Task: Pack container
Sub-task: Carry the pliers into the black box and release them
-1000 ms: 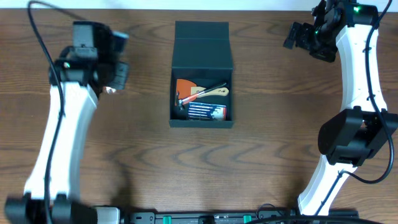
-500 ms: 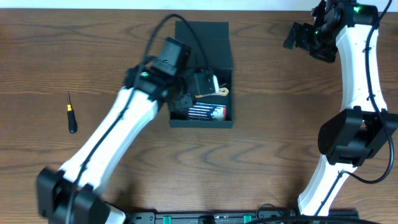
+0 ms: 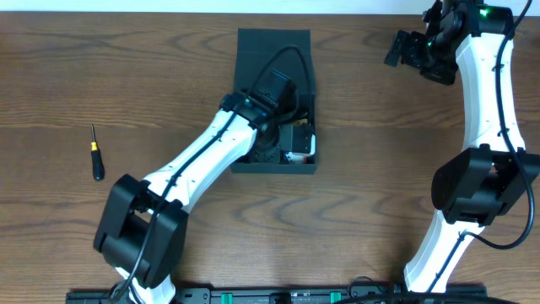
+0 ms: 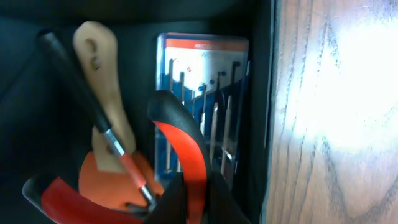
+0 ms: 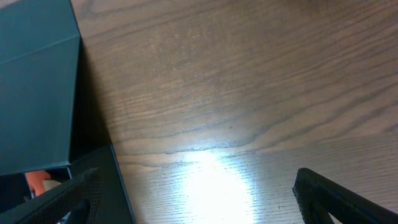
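Since half a second ago your left arm has swung further over the container (image 3: 274,42), and your left gripper (image 4: 194,200) now sits down inside it, toward the right-hand wall in the overhead view. Its fingers are clamped on one red handle of the pliers (image 4: 188,152), above the tools already in the box: the blue case of bits (image 4: 200,68) against the wall, a wooden handle (image 4: 93,34) beside it, and a slim black-and-red tool (image 4: 62,59) lying across that handle. The container lies at the far middle of the table (image 3: 169,51), its lid flap folded back on the far side. A small screwdriver (image 3: 96,160) lies well to the left. Your right gripper (image 3: 405,51) has not moved. It hovers well apart at the far right, fingers spread with nothing between them.
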Motion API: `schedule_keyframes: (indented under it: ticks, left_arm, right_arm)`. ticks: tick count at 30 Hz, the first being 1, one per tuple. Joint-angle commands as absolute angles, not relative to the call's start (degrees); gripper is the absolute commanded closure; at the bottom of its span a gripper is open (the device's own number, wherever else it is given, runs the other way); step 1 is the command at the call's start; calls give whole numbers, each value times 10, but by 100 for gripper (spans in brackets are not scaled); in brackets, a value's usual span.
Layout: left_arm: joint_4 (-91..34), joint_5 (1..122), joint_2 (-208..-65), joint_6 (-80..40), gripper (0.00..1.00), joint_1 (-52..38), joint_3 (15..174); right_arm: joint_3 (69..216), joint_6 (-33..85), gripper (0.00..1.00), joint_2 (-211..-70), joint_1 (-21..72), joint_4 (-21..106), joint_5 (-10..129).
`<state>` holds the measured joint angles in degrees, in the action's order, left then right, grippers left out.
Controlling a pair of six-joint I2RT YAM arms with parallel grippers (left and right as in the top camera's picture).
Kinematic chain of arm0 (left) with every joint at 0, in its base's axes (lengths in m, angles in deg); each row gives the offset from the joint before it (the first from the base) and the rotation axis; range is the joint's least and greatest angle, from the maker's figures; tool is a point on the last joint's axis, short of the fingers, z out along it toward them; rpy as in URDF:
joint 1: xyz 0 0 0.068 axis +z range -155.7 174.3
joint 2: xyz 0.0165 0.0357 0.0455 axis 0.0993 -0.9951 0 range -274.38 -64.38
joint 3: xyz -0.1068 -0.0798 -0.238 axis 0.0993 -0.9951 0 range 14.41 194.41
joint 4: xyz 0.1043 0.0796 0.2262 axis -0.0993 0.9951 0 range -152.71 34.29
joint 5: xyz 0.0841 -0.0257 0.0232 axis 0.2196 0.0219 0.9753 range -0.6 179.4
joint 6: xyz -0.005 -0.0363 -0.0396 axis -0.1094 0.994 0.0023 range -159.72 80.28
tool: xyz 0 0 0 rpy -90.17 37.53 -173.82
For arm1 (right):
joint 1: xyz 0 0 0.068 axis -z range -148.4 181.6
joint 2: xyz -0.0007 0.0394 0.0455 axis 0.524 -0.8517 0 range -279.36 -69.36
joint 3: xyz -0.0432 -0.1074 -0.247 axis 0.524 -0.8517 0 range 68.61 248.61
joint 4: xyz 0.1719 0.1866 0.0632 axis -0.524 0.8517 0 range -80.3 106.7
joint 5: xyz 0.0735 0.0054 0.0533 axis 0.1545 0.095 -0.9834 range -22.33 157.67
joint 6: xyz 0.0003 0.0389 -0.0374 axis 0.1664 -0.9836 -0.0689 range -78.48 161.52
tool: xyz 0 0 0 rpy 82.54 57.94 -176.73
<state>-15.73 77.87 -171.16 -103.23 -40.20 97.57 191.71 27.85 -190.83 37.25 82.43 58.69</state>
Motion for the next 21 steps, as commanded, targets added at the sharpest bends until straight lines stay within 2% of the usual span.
schedule_keyframes:
  ticks: [1,17,18,21]
  left_arm:
    - [-157,766,-1734,-1047,94,-406,976]
    - [-189,754,-1768,-1062,94,-408,976]
    - [-188,754,-1768,-1062,94,-410,976]
    - [-188,755,-1768,-1060,78,-416,976]
  right_arm:
    - [1915,270,1,-1912,369,826,589]
    - [1915,270,1,-1912,369,826,589]
    - [1915,270,1,-1912,369,826,589]
    - [1915,270,1,-1912,369,826,589]
